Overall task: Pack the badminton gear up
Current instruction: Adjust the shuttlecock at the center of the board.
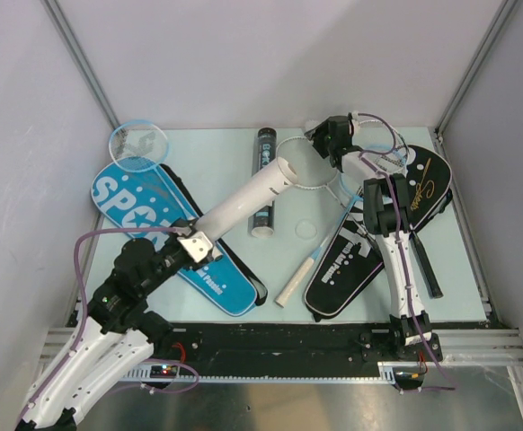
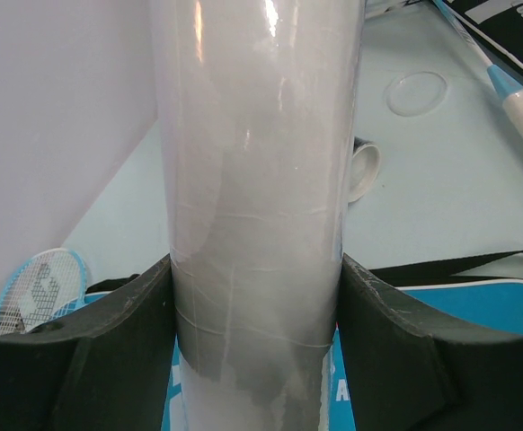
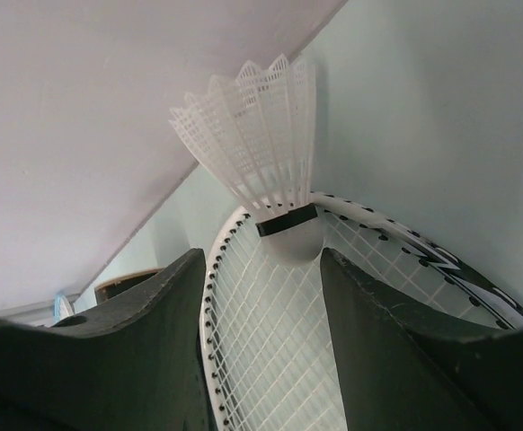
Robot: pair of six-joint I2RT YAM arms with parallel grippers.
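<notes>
My left gripper (image 1: 197,242) is shut on a long white tube (image 1: 243,202), holding it tilted up off the table with its open mouth toward the back right. The tube (image 2: 257,180) fills the gap between the left gripper's (image 2: 254,269) black fingers. My right gripper (image 1: 317,139) hovers just past that mouth. It (image 3: 261,256) is open, and a white feather shuttlecock (image 3: 257,153) stands at its fingertips, cork resting against one finger only. Under it lies a white-framed racket (image 3: 270,341). A light blue racket (image 1: 320,247) lies across a black cover (image 1: 342,269).
A black tube (image 1: 264,171) lies at mid-table with a clear round lid (image 1: 306,228) beside it. The blue SPORT cover (image 1: 149,208) sits at the left, another light blue racket head (image 1: 137,144) at its far end. A second black cover (image 1: 425,193) lies at the right by the wall.
</notes>
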